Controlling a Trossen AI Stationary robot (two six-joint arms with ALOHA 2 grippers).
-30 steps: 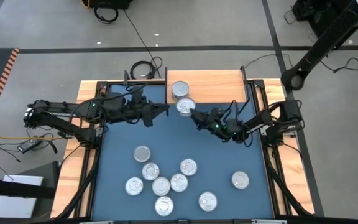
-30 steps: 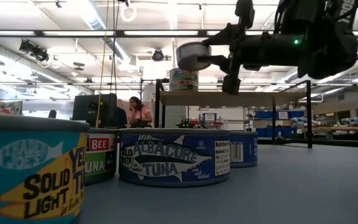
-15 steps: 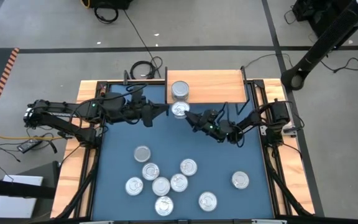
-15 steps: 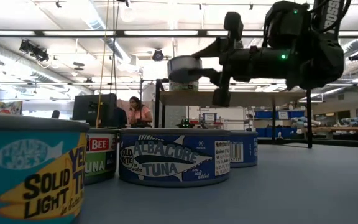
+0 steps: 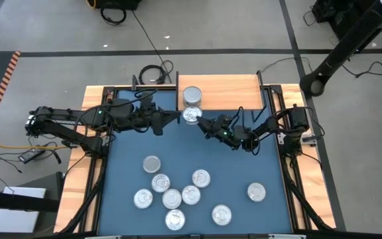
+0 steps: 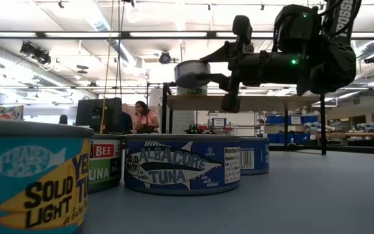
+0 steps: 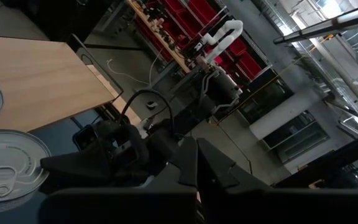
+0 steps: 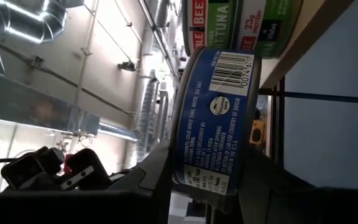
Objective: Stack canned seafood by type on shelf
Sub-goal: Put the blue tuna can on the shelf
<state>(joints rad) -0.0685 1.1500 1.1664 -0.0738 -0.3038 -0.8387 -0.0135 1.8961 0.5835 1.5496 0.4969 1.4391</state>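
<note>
My right gripper (image 5: 195, 118) is shut on a blue-labelled tuna can (image 8: 219, 118) and holds it in the air just in front of the shelf's near edge. The shelf (image 5: 225, 91) is a light-wood board on black legs at the table's far edge. A stack of green-labelled cans (image 5: 191, 96) stands on its left end, their bottoms on the board (image 8: 241, 25). Several silver-lidded cans (image 5: 178, 192) lie flat on the blue table near its front. My left gripper (image 5: 175, 118) hovers shut, just left of the held can. My right gripper pinches the can's edge between its two fingers, one finger (image 8: 160, 165) above and one below. The fingers come level from the table's right (image 6: 229, 68). The can is lifted clear, lid up and about level (image 6: 192, 73), next to the stack on the shelf.
A lone can (image 5: 256, 192) lies near the table's right front, another (image 5: 151, 164) left of centre. Wooden strips (image 5: 78, 172) edge the blue table. The shelf's right part (image 5: 241, 89) is bare wood. A person (image 6: 145, 118) sits far back in the room.
My right gripper has carried the can toward the table's left and a little lower, closer to the stack on the shelf. It has stayed shut on the can, which is still about level. The left arm has kept still.
</note>
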